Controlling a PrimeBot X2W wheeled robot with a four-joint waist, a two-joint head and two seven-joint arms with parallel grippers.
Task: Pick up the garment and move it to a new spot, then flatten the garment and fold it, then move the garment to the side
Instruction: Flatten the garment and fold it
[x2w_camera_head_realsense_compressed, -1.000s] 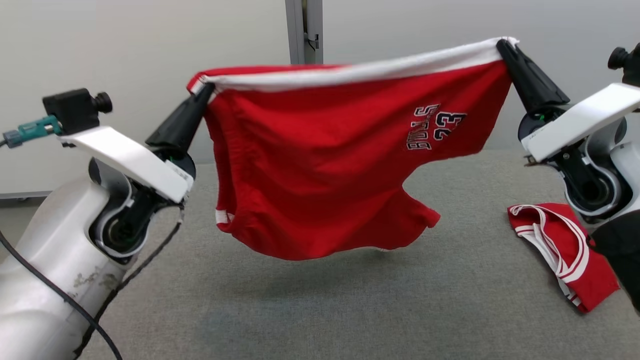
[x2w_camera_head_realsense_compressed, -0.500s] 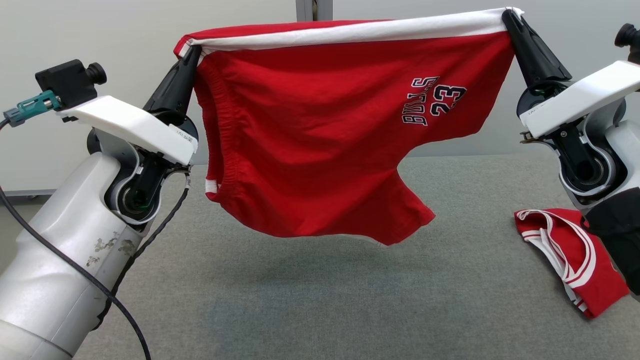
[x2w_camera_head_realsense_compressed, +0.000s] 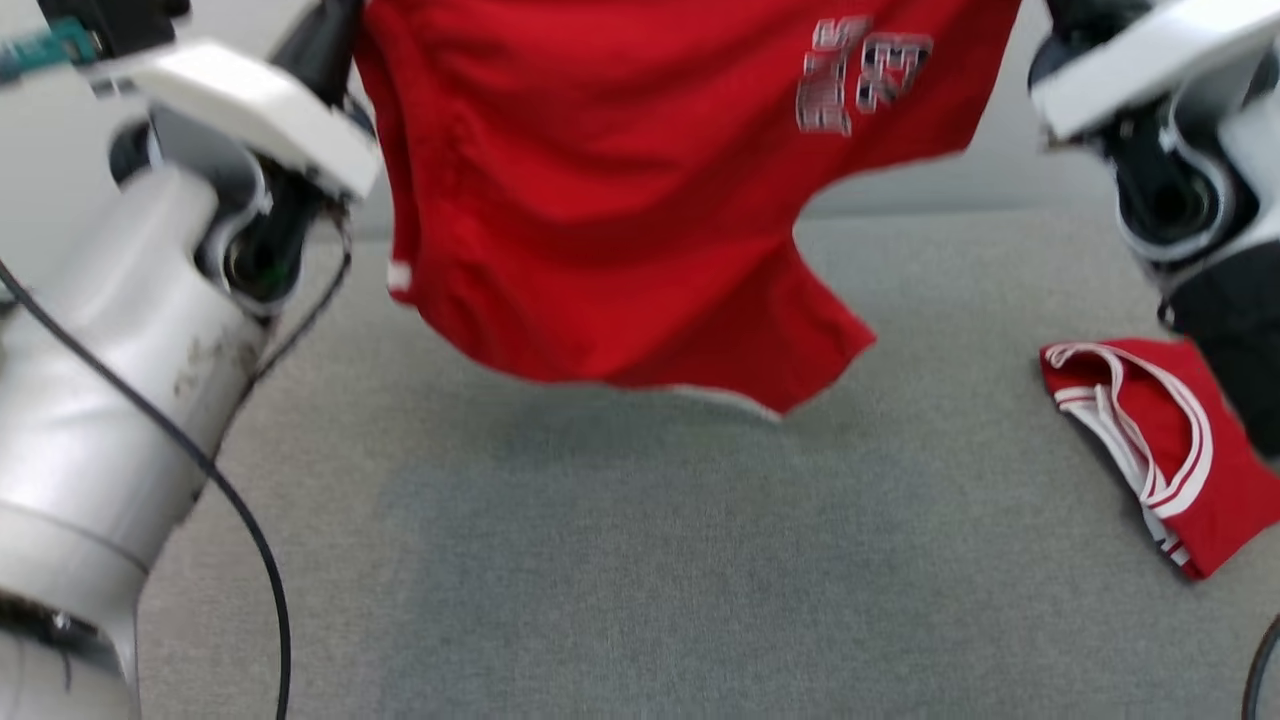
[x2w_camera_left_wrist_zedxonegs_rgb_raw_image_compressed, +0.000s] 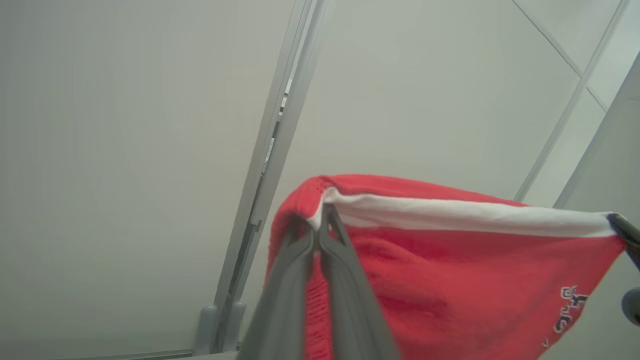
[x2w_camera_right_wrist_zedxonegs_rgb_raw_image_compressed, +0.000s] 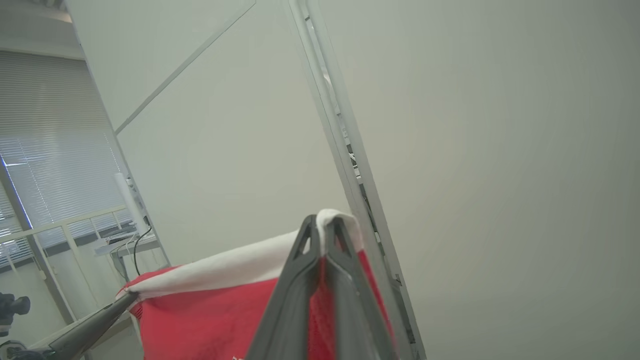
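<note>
The garment (x2w_camera_head_realsense_compressed: 600, 200) is a pair of red shorts with a white side stripe and a printed number, hanging spread in the air above the grey table (x2w_camera_head_realsense_compressed: 640, 560). Its hem hangs clear of the surface. My left gripper (x2w_camera_left_wrist_zedxonegs_rgb_raw_image_compressed: 320, 220) is shut on one end of the stripe (x2w_camera_left_wrist_zedxonegs_rgb_raw_image_compressed: 450, 215). My right gripper (x2w_camera_right_wrist_zedxonegs_rgb_raw_image_compressed: 321, 225) is shut on the other end. In the head view the dark left fingers (x2w_camera_head_realsense_compressed: 322, 50) and right fingers (x2w_camera_head_realsense_compressed: 1085, 12) run past the top edge, as does the stripe.
A second red garment (x2w_camera_head_realsense_compressed: 1150, 450) with white trim lies folded at the table's right side, below my right arm. A black cable (x2w_camera_head_realsense_compressed: 230, 500) hangs beside my left arm. A pale wall with a metal post (x2w_camera_left_wrist_zedxonegs_rgb_raw_image_compressed: 270, 150) stands behind the table.
Both arms moved the shorts along at about the same height, still stretched between them. The head view has also shifted, so the table and the second garment sit higher in the picture and the white side stripe is cut off.
</note>
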